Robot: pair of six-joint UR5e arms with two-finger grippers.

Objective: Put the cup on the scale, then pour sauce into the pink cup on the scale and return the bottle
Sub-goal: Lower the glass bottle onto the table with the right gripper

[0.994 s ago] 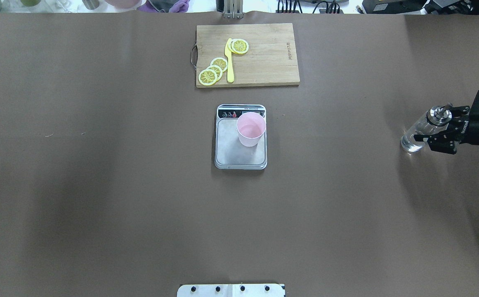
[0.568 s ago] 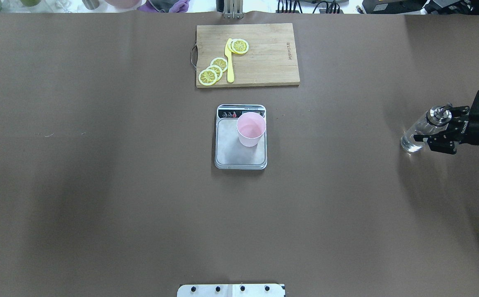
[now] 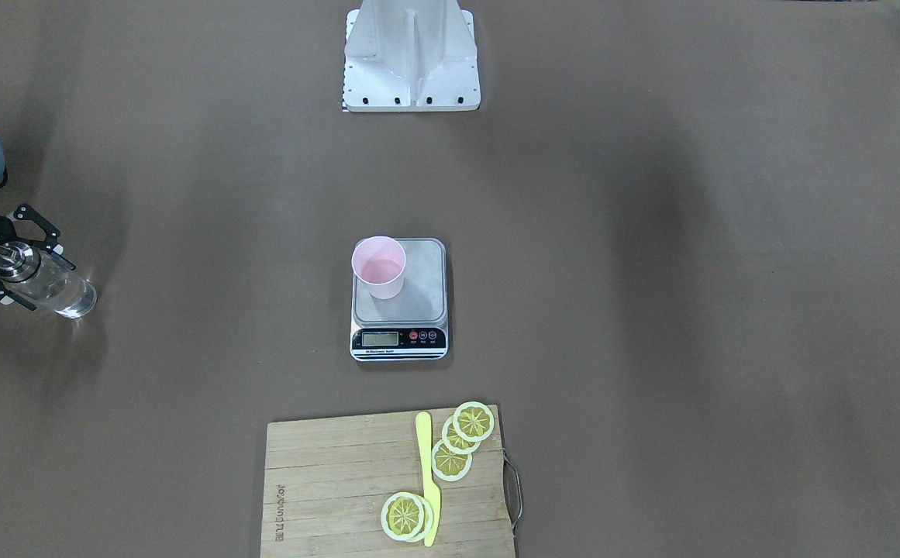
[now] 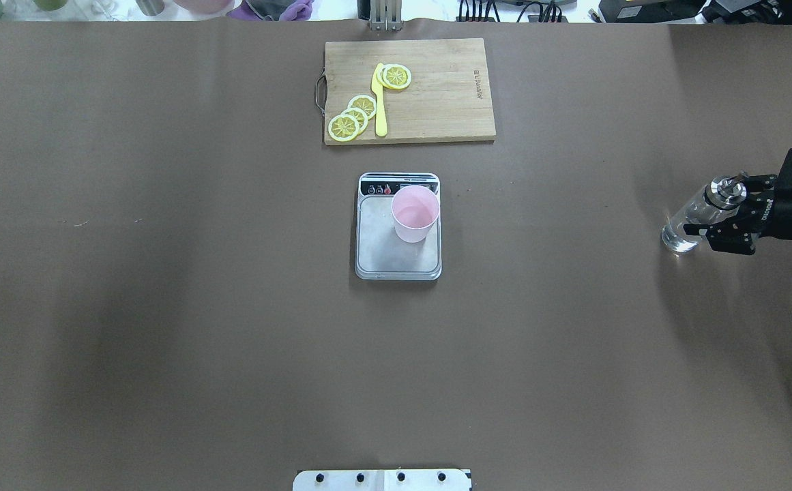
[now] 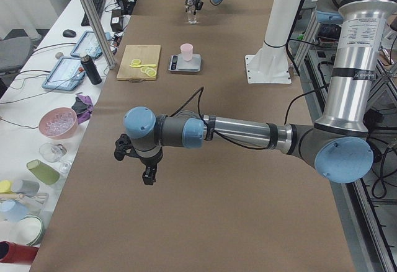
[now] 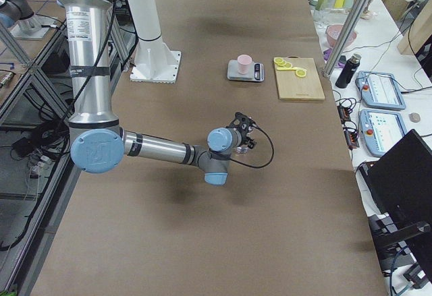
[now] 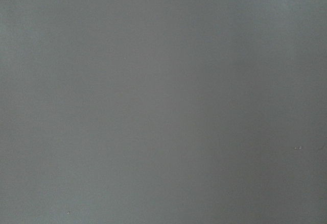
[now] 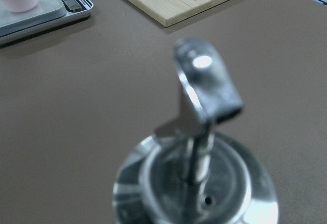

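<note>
Hovering high over the brown table (image 4: 164, 307) out at the robot's far left, the left gripper (image 5: 147, 174) points downward, well apart from every object. It shows only in the side view, so I cannot tell whether its jaws are apart or together. Its wrist camera is filled with plain table surface.

Toward the middle, at the far edge, lies a wooden cutting board (image 4: 436, 102). It carries lemon slices (image 4: 353, 116) and a yellow knife (image 4: 380, 102) on its left half. Just nearer the robot sits the scale (image 4: 383, 252), with its black display strip facing away from the robot. The cup (image 4: 415, 213) stands upright on the steel platform, in the right-hand corner beside that strip. It lies within the platform's edges, and its mouth is open to the camera.

Far to the right, well apart from the scale, the bottle (image 4: 690, 219) stands upright on the table. The clear sauce (image 3: 63, 294) shows through its glass, and the metal spout cap points up. The right gripper (image 4: 717, 208) reaches in at a slant from the right edge at the height of the bottle's neck. Its jaws are spread wide, one on either side of the cap, with gaps visible between them and the glass. The right wrist camera looks straight over the blurred spout, with the scale and cup in its upper left corner.
</note>
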